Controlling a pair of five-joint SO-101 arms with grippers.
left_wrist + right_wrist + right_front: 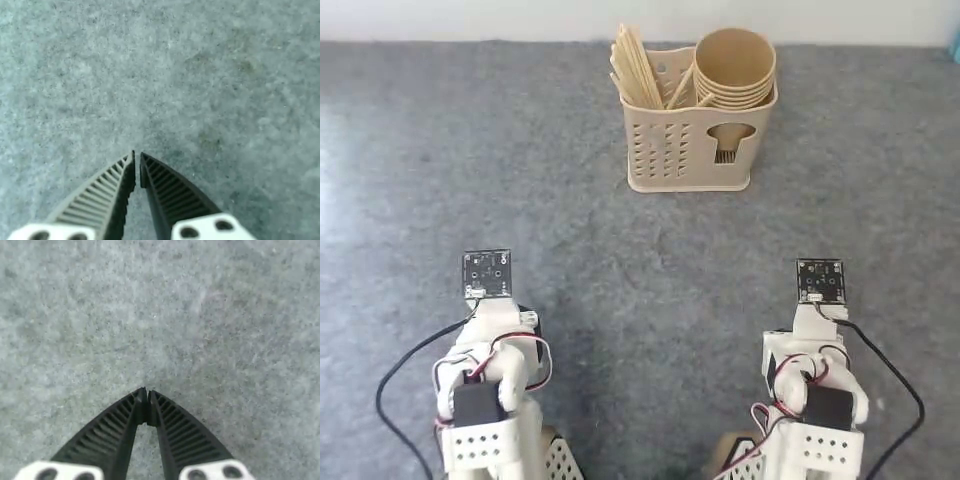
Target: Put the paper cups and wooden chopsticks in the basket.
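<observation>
A beige perforated basket (686,150) stands at the far middle of the grey carpet. Several nested brown paper cups (734,66) sit in its right half. A bundle of wooden chopsticks (637,68) leans in its left half. Both arms rest folded near the front edge, far from the basket. The left gripper (137,156) is shut with nothing in it, pointing down at bare carpet. The right gripper (147,391) is also shut and holds nothing, its tips over bare carpet.
Grey carpet (620,280) covers the whole table between the arms and the basket. The left arm's body (490,370) and the right arm's body (815,380) sit at the front, with black cables looping beside them.
</observation>
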